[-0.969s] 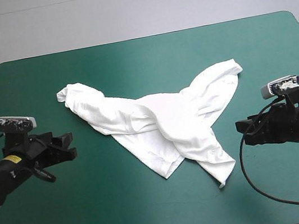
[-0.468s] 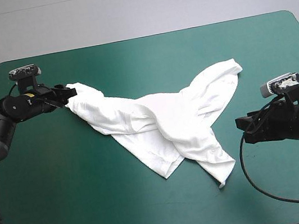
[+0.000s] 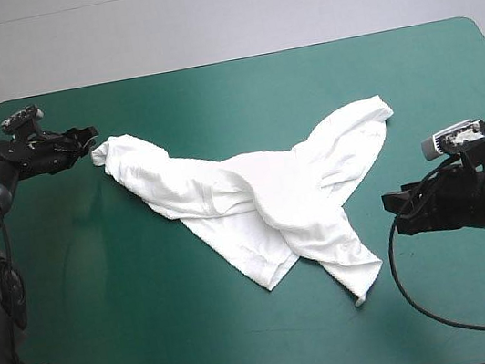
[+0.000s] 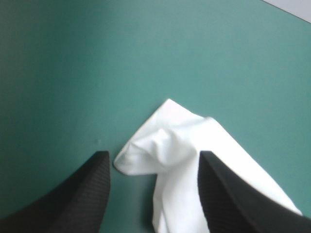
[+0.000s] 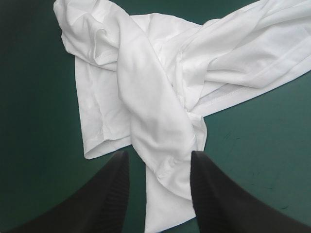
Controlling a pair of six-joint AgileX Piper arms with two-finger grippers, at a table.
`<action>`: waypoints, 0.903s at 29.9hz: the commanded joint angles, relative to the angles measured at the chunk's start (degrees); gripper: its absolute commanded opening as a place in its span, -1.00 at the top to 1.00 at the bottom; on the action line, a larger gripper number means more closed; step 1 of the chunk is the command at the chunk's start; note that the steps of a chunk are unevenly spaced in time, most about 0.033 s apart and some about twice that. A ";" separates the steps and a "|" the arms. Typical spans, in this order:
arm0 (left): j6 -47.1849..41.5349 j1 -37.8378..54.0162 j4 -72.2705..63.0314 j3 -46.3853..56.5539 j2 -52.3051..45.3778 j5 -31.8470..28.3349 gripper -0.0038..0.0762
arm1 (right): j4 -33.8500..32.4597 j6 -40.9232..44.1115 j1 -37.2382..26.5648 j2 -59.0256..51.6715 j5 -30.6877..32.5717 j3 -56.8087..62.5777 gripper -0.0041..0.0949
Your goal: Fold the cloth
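Black and set apart, my left fingers [image 3: 87, 135] are at about 10 o'clock on the teal-green desk [image 3: 252, 356], clamped on nothing. The rounded tip of the white T-shirt [image 3: 264, 202] lies on the cover in the gap between them, just ahead of their tips. Its strip runs back past the finger on the 3 o'clock side, and I cannot tell whether either finger touches the cloth.

My right fingers [image 3: 398, 213] are at about 4 o'clock, also apart and holding nothing. Through my right wrist a twisted band of the T-shirt runs down into the gap between them, with a flat hemmed panel beside it.

The high view shows the whole garment, which neither wrist does. It is a crumpled V across the middle of the desk, with one arm reaching to 10 o'clock and one to 2 o'clock. The folds cross at the centre and the point trails toward 6 o'clock. That view also shows a strip of bare cover between my right fingers and the nearest fold, which the wrist view hides. My left wrist sees only the tip, while the high view shows it as the end of the long 10 o'clock arm.
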 commanded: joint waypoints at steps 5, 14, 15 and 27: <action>2.02 -0.11 -1.94 -13.06 7.68 -0.03 -0.10 | 2.36 0.33 -0.36 -0.24 -1.37 -1.18 0.13; 6.37 -0.22 -0.97 -15.69 11.80 7.05 -0.08 | 2.36 0.90 -0.36 -0.24 -1.79 -1.18 0.13; 6.79 -0.37 -0.97 -15.69 11.89 7.98 -0.08 | 2.36 0.90 -0.36 -0.24 -1.79 -1.18 0.13; 12.32 -1.12 1.08 -15.69 12.13 14.66 0.45 | 2.36 0.95 -0.36 -0.24 -2.01 -1.18 0.13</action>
